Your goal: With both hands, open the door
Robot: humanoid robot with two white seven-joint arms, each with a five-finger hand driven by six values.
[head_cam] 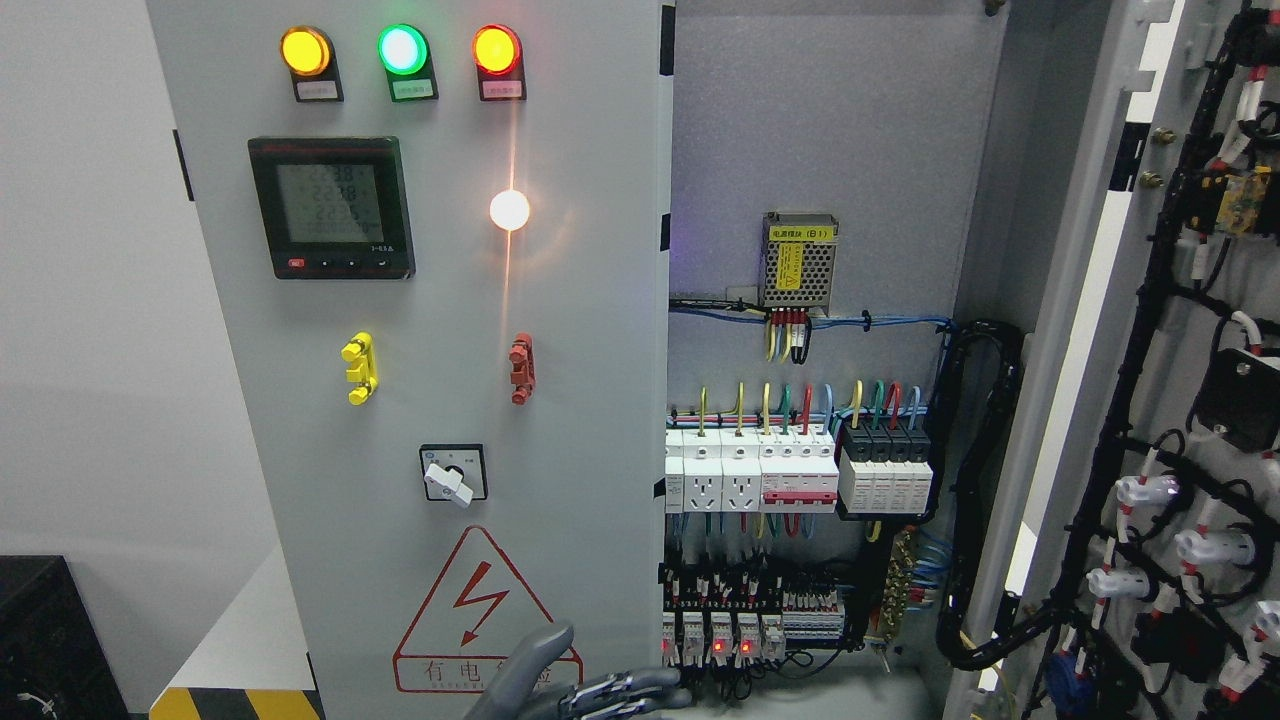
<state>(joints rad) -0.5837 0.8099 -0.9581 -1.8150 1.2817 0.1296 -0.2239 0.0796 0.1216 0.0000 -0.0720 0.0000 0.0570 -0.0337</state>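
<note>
The grey electrical cabinet has two doors. Its left door (450, 300) is closed and carries three lit indicator lamps, a digital meter (332, 207), a rotary switch (452, 474) and a red warning triangle. The right door (1180, 400) stands swung wide open, its wired inner face turned towards me. My left hand (620, 688) rises from the bottom edge in front of the left door's lower right corner. Its thumb is raised, and its fingers (640, 682) stretch out to the right across the door's free edge, holding nothing. My right hand does not show.
Inside the cabinet (820, 150) are a power supply (799, 262), rows of breakers (800, 470) and terminal blocks. A thick black cable bundle (985, 480) runs by the right door's hinge. A black box (40, 640) and a hazard-striped strip (240, 703) lie at the lower left.
</note>
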